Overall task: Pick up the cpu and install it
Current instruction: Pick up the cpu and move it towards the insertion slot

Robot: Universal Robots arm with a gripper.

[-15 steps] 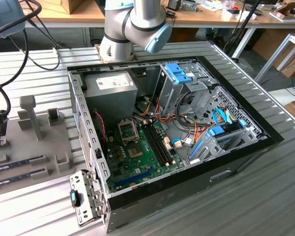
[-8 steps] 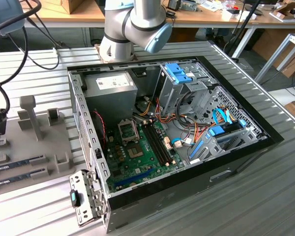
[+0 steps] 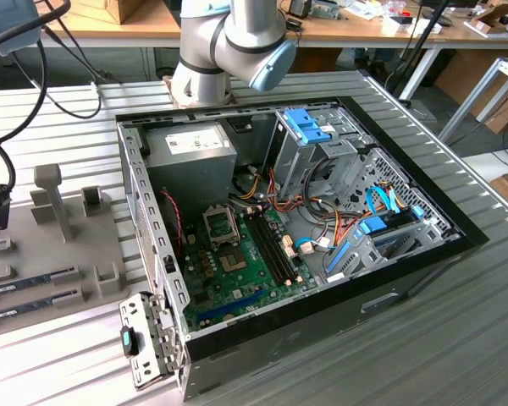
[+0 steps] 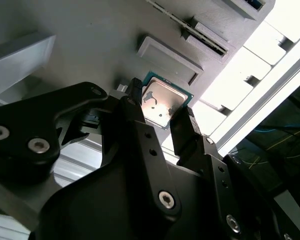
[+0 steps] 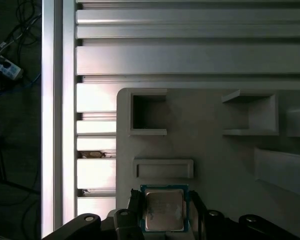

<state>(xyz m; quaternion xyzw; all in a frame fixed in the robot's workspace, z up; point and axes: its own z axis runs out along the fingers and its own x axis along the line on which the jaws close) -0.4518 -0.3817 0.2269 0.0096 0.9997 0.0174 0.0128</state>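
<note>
Gripper (image 4: 161, 101) astride the cpu (image 5: 164, 212) (flat, metal lid up)

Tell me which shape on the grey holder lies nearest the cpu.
The low rectangular block, just beside the cpu; both square pockets sit farther off.

Exterior view: room light was even and came from overhead; the computer case (image 3: 140, 182) interior lay in soft shadow.
Second wrist view: table slats (image 4: 255, 60) burned out white; the cpu (image 4: 161, 104) lid threw mirror glare.
First wrist view: dim, with the slats glaring.
</note>
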